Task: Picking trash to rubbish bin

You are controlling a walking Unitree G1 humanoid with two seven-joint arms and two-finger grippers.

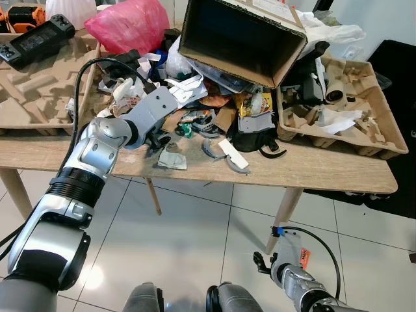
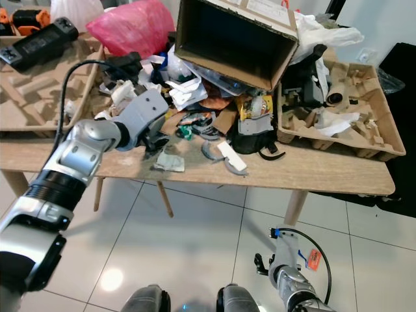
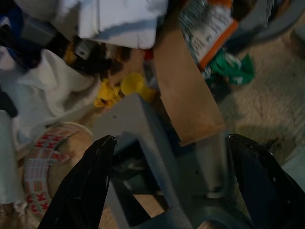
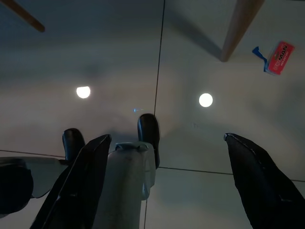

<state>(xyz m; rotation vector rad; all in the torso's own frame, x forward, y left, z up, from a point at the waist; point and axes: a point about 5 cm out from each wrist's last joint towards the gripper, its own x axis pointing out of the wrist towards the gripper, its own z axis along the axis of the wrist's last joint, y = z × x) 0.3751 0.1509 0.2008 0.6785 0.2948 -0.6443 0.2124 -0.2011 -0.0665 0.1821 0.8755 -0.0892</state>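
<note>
A heap of trash [image 1: 195,97] covers the middle of the wooden table [image 1: 312,172]: paper scraps, wrappers, grey plastic bits. My left gripper [image 1: 158,142] reaches over the heap's front edge. In the left wrist view the left gripper [image 3: 171,139] is open, with its fingers wide on either side of a grey plastic piece [image 3: 143,124] and a brown cardboard strip [image 3: 183,90]. A tape roll [image 3: 47,157] and a green wrapper [image 3: 233,71] lie close by. My right gripper [image 4: 167,138] hangs open low over the tiled floor, holding nothing.
A cardboard box [image 1: 240,39] lies tipped on its side behind the heap, and a pink bag [image 1: 127,26] sits to its left. Pulp trays stand at the left [image 1: 32,91] and right [image 1: 364,123]. A crumpled grey scrap [image 1: 172,158] and a white strip [image 1: 232,154] lie near the front edge.
</note>
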